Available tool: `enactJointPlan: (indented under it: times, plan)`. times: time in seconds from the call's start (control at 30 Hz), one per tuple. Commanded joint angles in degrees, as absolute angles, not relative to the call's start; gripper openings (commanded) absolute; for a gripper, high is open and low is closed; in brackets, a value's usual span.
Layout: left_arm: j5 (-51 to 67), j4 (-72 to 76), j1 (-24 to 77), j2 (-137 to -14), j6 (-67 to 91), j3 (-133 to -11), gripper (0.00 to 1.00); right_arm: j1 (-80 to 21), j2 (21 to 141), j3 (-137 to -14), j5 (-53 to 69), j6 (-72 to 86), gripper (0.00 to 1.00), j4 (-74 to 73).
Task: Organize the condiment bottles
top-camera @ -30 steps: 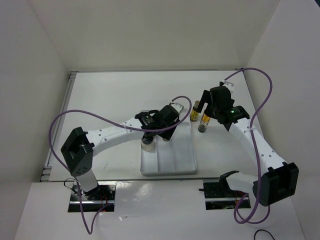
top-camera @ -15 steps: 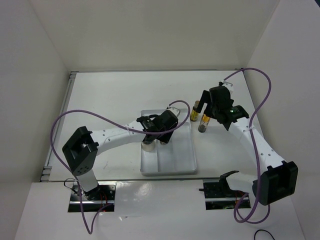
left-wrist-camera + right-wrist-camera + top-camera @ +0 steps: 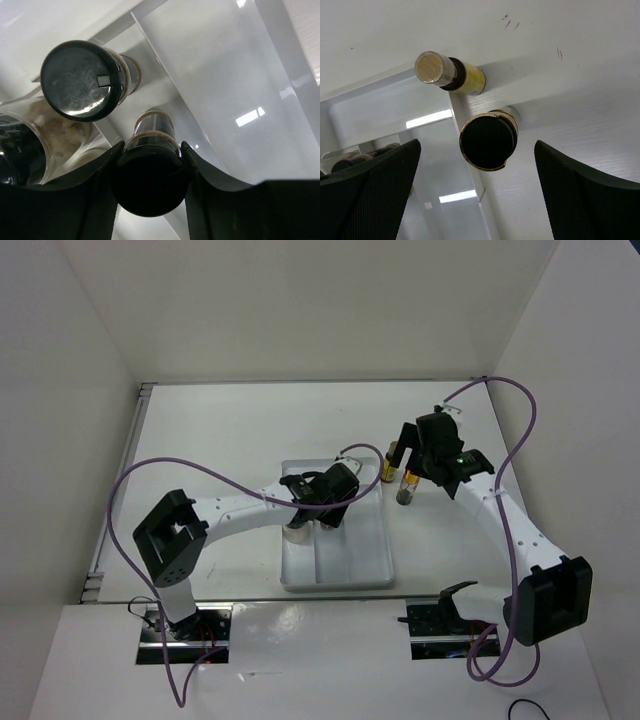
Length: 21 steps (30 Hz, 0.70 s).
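Note:
My left gripper [image 3: 151, 148] is shut on the black cap of a small dark brown bottle [image 3: 151, 131], held upright in the white tray [image 3: 345, 565]; I cannot tell if its base touches the floor. A second dark brown bottle [image 3: 83, 80] stands just beyond it, and a squat jar [image 3: 35, 142] is at the left, also showing in the top view [image 3: 296, 530]. My right gripper [image 3: 476, 145] is open and empty above two yellow-amber bottles, one black-capped [image 3: 487, 141], one farther [image 3: 465, 80], both standing on the table by the tray's right rim. In the top view they show beside the right gripper [image 3: 408, 468].
The tray has dividers [image 3: 150, 47] and a right rim [image 3: 466, 117] close to the yellow bottles. White walls enclose the table [image 3: 220, 440] on three sides. Purple cables loop over both arms.
My left gripper has moved a little toward the near side and lower into the tray, carrying the dark brown bottle. The right gripper has barely moved.

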<state>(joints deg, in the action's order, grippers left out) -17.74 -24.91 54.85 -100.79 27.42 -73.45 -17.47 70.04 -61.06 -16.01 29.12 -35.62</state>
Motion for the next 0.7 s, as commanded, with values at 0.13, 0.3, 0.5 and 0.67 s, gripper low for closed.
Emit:
enactJointPlan:
  times: [0.13, 0.3, 0.5, 0.67]
  plan:
    - [-18.37, -24.08, 55.11, -100.03, 29.27, -73.39, 0.72, -17.31, 71.02, -60.56, -15.91, 29.36, 0.94, -34.63]
    - [-18.9, -25.83, 55.11, -96.86, 29.79, -75.32, 0.89, -17.31, 72.07, -60.56, -16.44, 29.36, 0.9, -34.63]
    - [-19.59, -28.91, 55.63, -91.33, 28.66, -80.15, 0.96, -17.31, 73.21, -60.56, -16.44, 29.36, 0.85, -34.63]
    - [-22.32, -33.56, 55.63, -87.63, 26.2, -89.09, 1.0, -17.31, 73.74, -60.56, -16.96, 29.36, 0.78, -35.16]
